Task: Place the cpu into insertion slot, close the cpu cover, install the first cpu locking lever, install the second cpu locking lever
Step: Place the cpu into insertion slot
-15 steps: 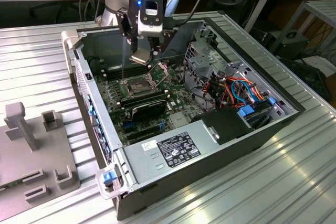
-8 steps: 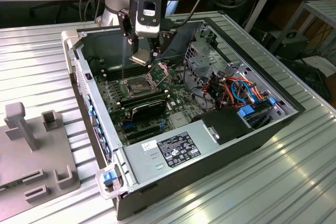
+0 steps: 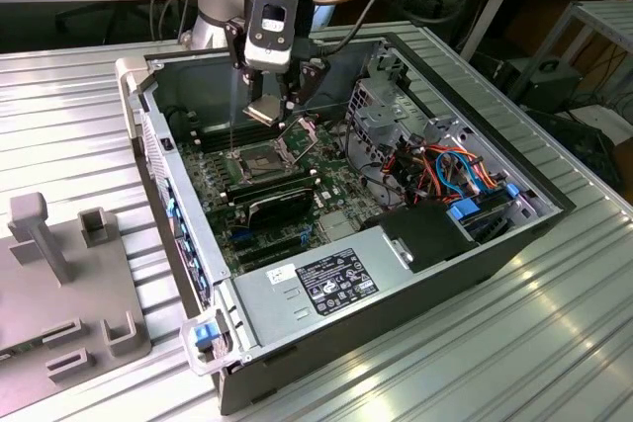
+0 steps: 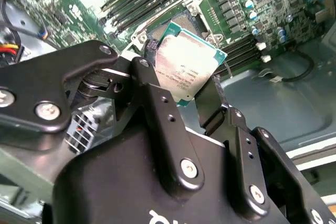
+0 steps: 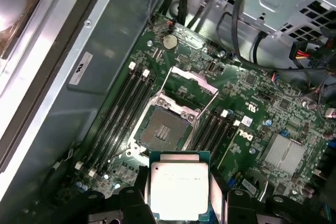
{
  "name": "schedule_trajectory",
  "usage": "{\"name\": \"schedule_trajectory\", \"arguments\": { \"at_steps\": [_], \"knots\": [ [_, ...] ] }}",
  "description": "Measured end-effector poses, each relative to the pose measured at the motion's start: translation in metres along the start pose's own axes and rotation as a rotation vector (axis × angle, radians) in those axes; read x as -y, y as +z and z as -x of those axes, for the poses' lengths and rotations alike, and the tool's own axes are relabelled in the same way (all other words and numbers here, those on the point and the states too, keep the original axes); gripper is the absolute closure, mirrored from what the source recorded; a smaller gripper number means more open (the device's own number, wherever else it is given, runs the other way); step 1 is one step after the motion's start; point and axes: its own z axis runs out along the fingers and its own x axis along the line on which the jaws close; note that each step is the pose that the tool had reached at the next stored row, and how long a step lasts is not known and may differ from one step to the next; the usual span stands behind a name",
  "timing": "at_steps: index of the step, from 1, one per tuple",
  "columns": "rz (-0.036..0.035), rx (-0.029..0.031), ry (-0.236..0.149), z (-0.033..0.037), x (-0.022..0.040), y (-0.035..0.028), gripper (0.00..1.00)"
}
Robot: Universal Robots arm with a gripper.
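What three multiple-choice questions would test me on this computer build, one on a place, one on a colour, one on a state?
1. Where is the cpu?
A. on the table outside the case
B. on the power supply
C. in the claw, above the circuit board

2. What colour is the circuit board?
A. green
B. red
C. white

3. How does the cpu cover stand at the insertion slot?
A. shut flat
B. raised open
C. taken off

Answers:
1. C, the claw grips it over the board.
2. A, the board shows green in every view.
3. B, the frame tilts up and the slot lies bare.
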Motion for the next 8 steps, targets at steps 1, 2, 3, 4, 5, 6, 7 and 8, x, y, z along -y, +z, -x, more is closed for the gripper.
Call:
{"name": "schedule_trajectory", "arguments": {
  "at_steps": [1,2,3,4,5,6,7,8],
  "knots": [
    [-0.0002,0.0003,0.004,0.0000,0.0000,0.0009,0.45],
    [-0.0005,0.0003,0.004,-0.0001,0.0001,0.0015,0.45],
    [-0.0005,0.0001,0.007,-0.0003,0.0000,0.0036,0.45],
    [-0.0009,0.0008,0.022,-0.0004,0.0000,0.0053,0.45],
    [-0.0013,0.0016,0.038,-0.0004,0.0000,0.0064,0.45],
    [-0.0023,0.0034,0.082,-0.0004,0.0002,0.0099,0.45],
    [-0.0027,0.0041,0.099,-0.0005,0.0002,0.0114,0.45],
    [-0.0030,0.0048,0.116,-0.0005,0.0003,0.0127,0.45]
  ]
}}
